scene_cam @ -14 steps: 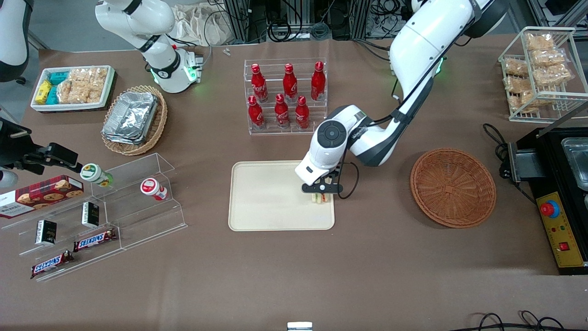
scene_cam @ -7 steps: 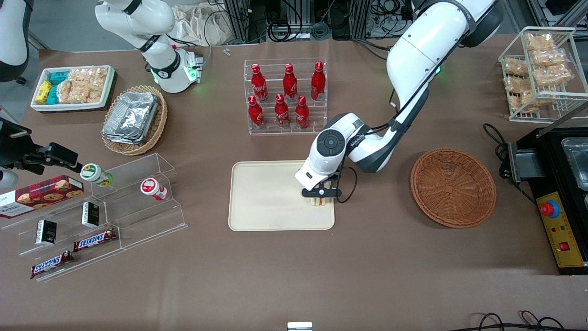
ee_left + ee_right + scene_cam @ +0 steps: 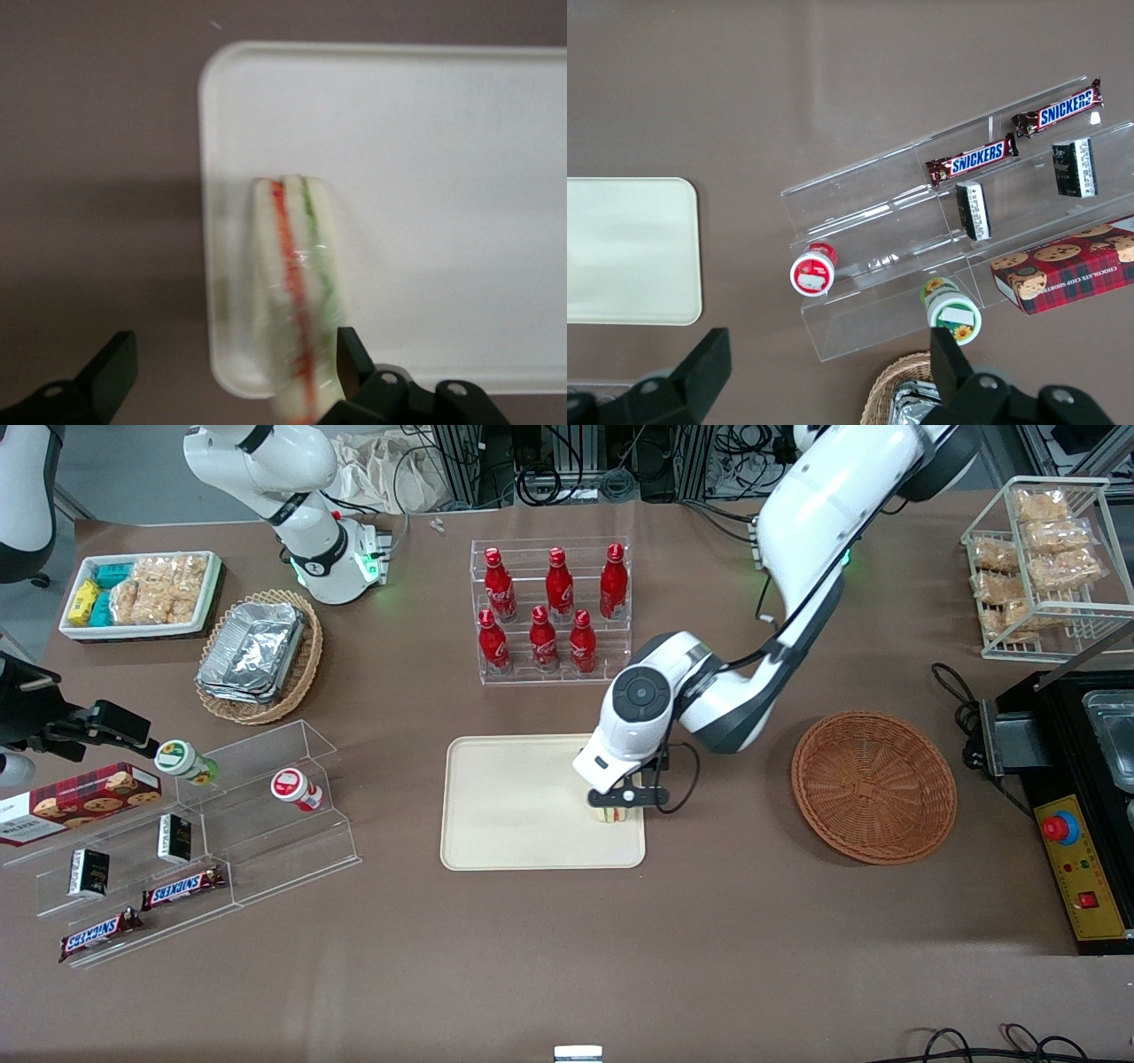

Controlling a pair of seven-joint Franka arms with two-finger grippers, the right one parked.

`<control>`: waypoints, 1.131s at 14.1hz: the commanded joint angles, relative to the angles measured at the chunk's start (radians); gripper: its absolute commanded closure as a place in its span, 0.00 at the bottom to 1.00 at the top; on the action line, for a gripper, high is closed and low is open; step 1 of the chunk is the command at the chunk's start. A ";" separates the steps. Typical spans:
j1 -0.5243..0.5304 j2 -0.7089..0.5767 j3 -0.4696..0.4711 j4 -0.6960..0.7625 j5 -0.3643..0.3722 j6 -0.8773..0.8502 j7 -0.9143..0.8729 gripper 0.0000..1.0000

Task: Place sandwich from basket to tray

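The gripper (image 3: 618,801) hangs just above the tray (image 3: 514,806), over the edge nearest the basket (image 3: 873,786). Its fingers (image 3: 350,359) are spread wide, and neither one presses the sandwich (image 3: 297,292). The sandwich lies on the tray directly beneath the gripper, between the two fingers and close against one of them. It rests on its side along the tray's rim, with its red and green filling stripes running lengthwise, away from the gripper toward the tray's corner.

Tray (image 3: 514,815) smooth matt plastic; basket (image 3: 873,786) rough woven wicker; sandwich (image 3: 292,292) glossy clear wrap.
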 commanded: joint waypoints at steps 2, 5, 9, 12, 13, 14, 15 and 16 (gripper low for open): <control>0.093 -0.213 -0.005 -0.011 -0.007 -0.220 0.038 0.00; 0.185 -0.329 -0.002 -0.011 -0.130 -0.430 0.247 0.00; 0.342 -0.472 0.000 -0.016 -0.184 -0.542 0.404 0.00; 0.385 -0.570 0.067 -0.025 -0.204 -0.634 0.467 0.00; 0.374 -0.598 0.134 -0.031 -0.207 -0.657 0.552 0.00; 0.368 -0.626 0.189 -0.039 -0.210 -0.679 0.625 0.00; 0.356 -0.650 0.246 -0.049 -0.211 -0.691 0.671 0.00; 0.328 -0.672 0.307 -0.065 -0.210 -0.693 0.685 0.00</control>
